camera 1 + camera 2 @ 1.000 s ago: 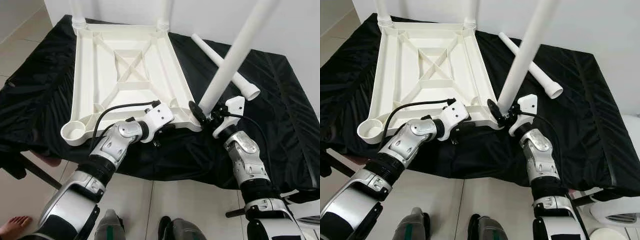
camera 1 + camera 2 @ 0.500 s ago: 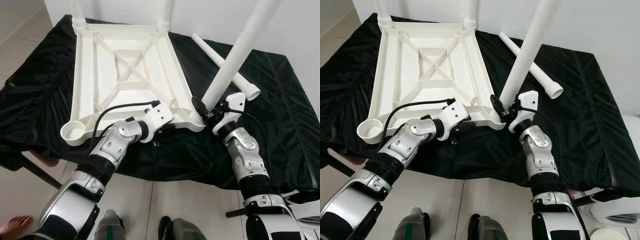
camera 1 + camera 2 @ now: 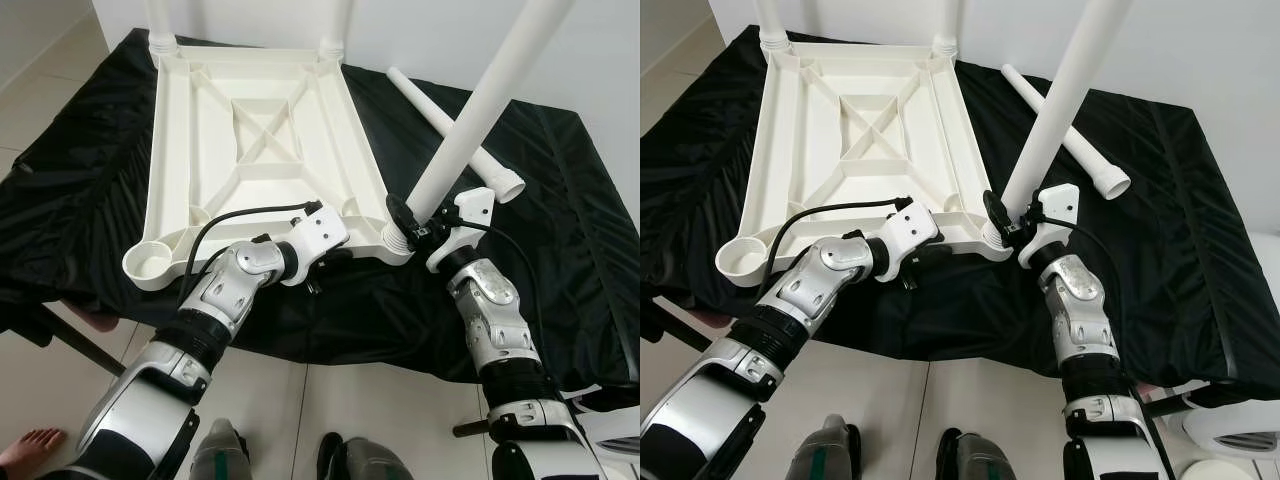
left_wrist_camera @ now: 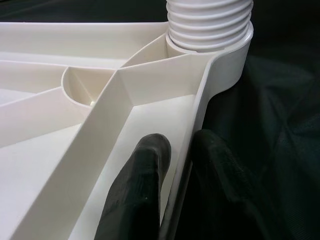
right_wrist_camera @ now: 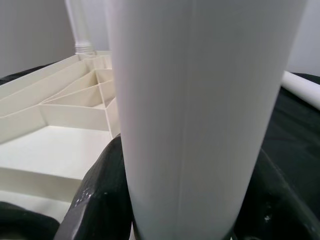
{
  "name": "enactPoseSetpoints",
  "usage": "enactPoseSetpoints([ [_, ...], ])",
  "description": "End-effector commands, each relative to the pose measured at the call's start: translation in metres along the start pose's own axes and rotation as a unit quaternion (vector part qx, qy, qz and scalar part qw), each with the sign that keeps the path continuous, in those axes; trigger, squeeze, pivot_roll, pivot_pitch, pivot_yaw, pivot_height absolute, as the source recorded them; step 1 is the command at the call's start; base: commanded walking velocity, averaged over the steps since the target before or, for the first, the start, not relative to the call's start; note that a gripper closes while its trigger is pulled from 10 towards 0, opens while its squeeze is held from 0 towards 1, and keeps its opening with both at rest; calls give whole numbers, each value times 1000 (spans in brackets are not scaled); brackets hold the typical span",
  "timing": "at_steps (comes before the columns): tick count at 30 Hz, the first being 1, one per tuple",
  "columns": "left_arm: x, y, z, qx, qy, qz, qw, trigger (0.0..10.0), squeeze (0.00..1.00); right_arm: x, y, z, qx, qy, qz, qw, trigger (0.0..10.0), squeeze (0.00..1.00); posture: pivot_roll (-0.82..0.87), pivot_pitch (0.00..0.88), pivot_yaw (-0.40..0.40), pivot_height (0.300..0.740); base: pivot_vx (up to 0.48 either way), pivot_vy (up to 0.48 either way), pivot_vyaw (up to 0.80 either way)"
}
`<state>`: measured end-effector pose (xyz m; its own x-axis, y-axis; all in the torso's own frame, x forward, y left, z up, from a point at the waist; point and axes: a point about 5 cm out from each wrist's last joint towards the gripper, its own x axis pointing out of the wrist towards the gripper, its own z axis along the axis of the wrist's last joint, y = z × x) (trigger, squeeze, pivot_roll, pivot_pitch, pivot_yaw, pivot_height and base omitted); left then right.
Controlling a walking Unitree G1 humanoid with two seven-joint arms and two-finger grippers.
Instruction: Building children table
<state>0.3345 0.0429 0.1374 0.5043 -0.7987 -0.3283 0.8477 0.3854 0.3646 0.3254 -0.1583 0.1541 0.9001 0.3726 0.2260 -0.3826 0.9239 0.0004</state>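
Head eyes look down; wrists close (tabletop (image 3: pixel 260 130) shared).

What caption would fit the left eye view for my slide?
Right gripper seats a white leg in the upturned tabletop corner while left gripper clamps its rim.

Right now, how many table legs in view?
4. Two stand in the far corner sockets, one lies loose on the black cloth, one is clamped by the right gripper at the near-right socket.
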Motion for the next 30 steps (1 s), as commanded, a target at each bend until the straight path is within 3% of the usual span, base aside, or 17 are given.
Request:
enactPoseSetpoints([
  [1, 3, -1, 6, 19, 0, -11, 1000, 10000, 0, -4, 6, -11, 8, 34, -26, 999, 10000, 0, 43, 90, -95, 740, 0, 0, 0],
  [9, 3, -2, 6, 19, 0, -12, 1000, 10000, 0, -1, 13, -7, 7, 30, -81, 996, 10000, 0, 41, 87, -97, 740, 0, 0, 0],
  [14, 3, -2, 6, 18, -1, -11, 1000, 10000, 0, 3, 22, -5, -1, 42, -148, 988, 10000, 0, 44, 84, -101, 740, 0, 0, 0],
  [19, 3, -2, 7, 18, -2, -11, 1000, 10000, 0, 3, 26, -5, -8, 42, -165, 985, 10000, 0, 45, 84, -102, 740, 0, 0, 0],
  [22, 3, -1, 7, 19, -2, -9, 1000, 10000, 0, 4, 40, -8, -11, 57, -204, 977, 10000, 0, 47, 84, -104, 740, 0, 0, 0],
  [27, 3, 0, 8, 20, -2, -7, 1000, 10000, 0, 3, 55, -12, 3, 71, -206, 976, 10000, 0, 47, 86, -103, 740, 0, 0, 0],
  [28, 2, 1, 8, 20, -3, -7, 1000, 10000, 0, 3, 55, -11, 7, 69, -204, 977, 10000, 859, 47, 87, -102, 740, 0, 0, 0],
  [30, 2, 1, 8, 20, -3, -7, 1000, 10000, 0, 3, 55, -11, 7, 69, -204, 977, 10000, 859, 47, 87, -102, 740, 0, 0, 0],
])
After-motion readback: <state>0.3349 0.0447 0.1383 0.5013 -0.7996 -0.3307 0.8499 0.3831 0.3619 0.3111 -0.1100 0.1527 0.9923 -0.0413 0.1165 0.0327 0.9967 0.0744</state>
